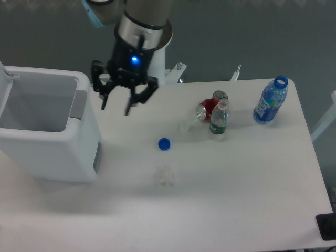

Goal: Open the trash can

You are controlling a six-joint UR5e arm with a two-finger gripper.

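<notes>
The trash can (63, 152) is a large white boxy bin at the left of the table. Its top stands open and I look down into its empty inside. A grey push tab (79, 104) sits on its right rim and a grey slot (97, 155) shows on its right side. The lid shows only as a white edge (3, 79) at the far left, tipped up. My gripper (116, 107) hangs over the table just right of the bin, apart from it. Its two dark fingers point down, spread open, with nothing between them.
On the table lie a blue bottle cap (164, 144) and a crumpled clear wrapper (165, 176). Farther right are a red can (208, 108), a small green bottle (219, 119) and a blue capped bottle (270, 100). The arm's white base (152, 58) stands behind the table.
</notes>
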